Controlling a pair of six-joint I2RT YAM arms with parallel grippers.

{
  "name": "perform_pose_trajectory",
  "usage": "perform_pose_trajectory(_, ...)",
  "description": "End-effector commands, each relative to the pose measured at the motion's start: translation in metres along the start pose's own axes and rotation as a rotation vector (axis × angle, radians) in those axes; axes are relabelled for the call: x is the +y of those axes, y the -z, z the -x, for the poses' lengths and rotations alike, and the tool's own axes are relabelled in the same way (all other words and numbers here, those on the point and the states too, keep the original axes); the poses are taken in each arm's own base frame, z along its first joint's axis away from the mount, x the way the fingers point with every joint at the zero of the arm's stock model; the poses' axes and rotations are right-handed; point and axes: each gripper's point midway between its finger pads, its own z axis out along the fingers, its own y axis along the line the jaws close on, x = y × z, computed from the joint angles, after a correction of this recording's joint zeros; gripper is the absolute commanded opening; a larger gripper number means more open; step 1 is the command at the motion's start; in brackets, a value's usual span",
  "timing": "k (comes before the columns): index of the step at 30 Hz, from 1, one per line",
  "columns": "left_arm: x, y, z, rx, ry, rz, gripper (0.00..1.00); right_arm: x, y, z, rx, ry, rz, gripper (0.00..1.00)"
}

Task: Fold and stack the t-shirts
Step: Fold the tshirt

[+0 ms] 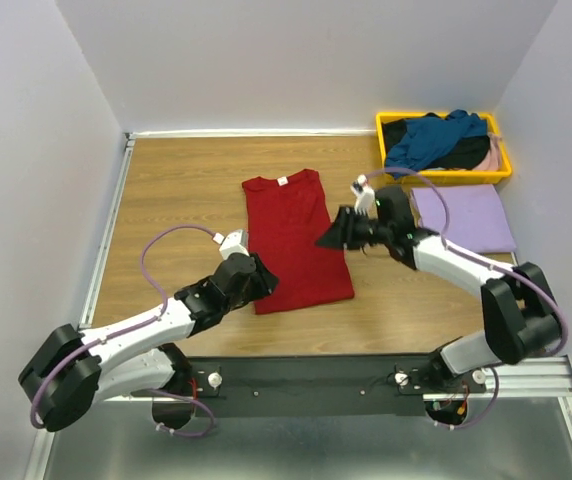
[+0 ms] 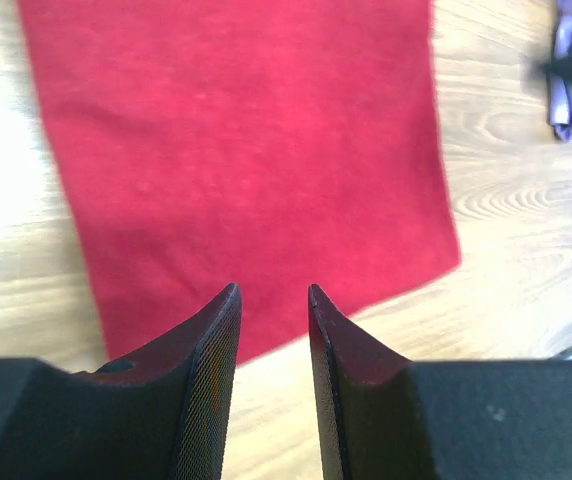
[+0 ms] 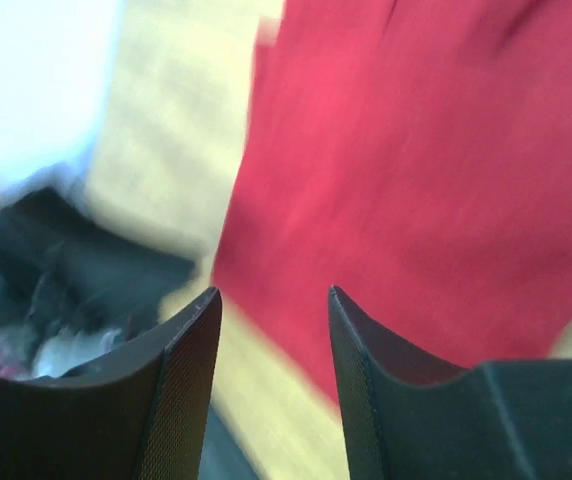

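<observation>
**Mia:** How many shirts are done?

**Ben:** Just one, I think. The lavender t-shirt (image 1: 463,218) lies flat and folded on the wooden table (image 1: 186,200), just in front of the yellow tray (image 1: 446,177).

**Mia:** And the red one?

**Ben:** The dark red t-shirt (image 1: 294,240) lies in the middle of the table with its neck at the far end. It looks long, narrow and smooth, so I think its sides are tucked in. It is not folded short yet, and it is not on the lavender one.

**Mia:** What is in the tray?

**Ben:** A messy heap. There is a teal t-shirt (image 1: 436,140) on top, a black t-shirt (image 1: 466,155) under it and a bit of a pink t-shirt (image 1: 492,155) at the side. None of these are folded, so most of the job is left.

**Mia:** Are the grippers holding anything?

**Ben:** No. The left gripper (image 2: 271,290) is over the near left corner of the red shirt. Its jaws are a little apart with nothing between them. The right gripper (image 3: 271,292) is by the shirt's right edge. Its jaws are spread too, with nothing in them.
</observation>
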Motion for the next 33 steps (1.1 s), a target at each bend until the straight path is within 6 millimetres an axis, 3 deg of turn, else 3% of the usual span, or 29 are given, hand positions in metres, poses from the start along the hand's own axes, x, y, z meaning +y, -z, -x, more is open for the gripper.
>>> perform_pose_trajectory(1, 0.008, -0.009, -0.017, 0.071, 0.055, -0.06, 0.41, 0.031, 0.021, -0.064, 0.111, -0.148, 0.309, 0.54)
perform_pose_trajectory(3, 0.017, -0.013, -0.025, 0.105, 0.063, -0.052, 0.41, 0.03, 0.025, -0.074, 0.087, -0.16, 0.358, 0.54)
perform_pose_trajectory(4, 0.02, -0.015, -0.029, 0.117, 0.066, -0.044, 0.4, 0.021, 0.028, -0.091, 0.108, -0.213, 0.345, 0.54)
perform_pose_trajectory(6, 0.031, -0.021, -0.038, 0.155, 0.075, -0.007, 0.38, 0.009, 0.027, -0.104, 0.112, -0.235, 0.329, 0.55)
perform_pose_trajectory(12, 0.066, -0.024, -0.06, 0.213, 0.154, 0.098, 0.36, -0.065, 0.026, -0.147, 0.128, -0.436, 0.14, 0.52)
perform_pose_trajectory(15, 0.071, -0.021, -0.058, 0.201, 0.172, 0.116, 0.36, -0.082, 0.031, -0.158, 0.112, -0.5, 0.077, 0.51)
perform_pose_trajectory(17, 0.076, -0.019, -0.051, 0.175, 0.182, 0.133, 0.36, -0.081, 0.033, -0.158, 0.105, -0.506, 0.073, 0.51)
perform_pose_trajectory(20, 0.073, -0.016, -0.043, 0.164, 0.171, 0.134, 0.36, -0.062, 0.039, -0.143, 0.089, -0.466, 0.149, 0.51)
perform_pose_trajectory(21, 0.065, -0.016, -0.033, 0.145, 0.155, 0.119, 0.36, -0.053, 0.042, -0.129, 0.06, -0.436, 0.18, 0.51)
perform_pose_trajectory(27, 0.038, -0.004, -0.014, 0.137, 0.124, 0.071, 0.36, -0.018, 0.048, -0.099, 0.046, -0.369, 0.296, 0.52)
perform_pose_trajectory(31, 0.028, 0.003, -0.024, 0.184, 0.124, 0.047, 0.35, -0.028, 0.039, -0.097, 0.038, -0.379, 0.26, 0.52)
perform_pose_trajectory(33, 0.035, 0.004, -0.033, 0.205, 0.137, 0.066, 0.36, -0.047, 0.03, -0.115, 0.078, -0.435, 0.203, 0.52)
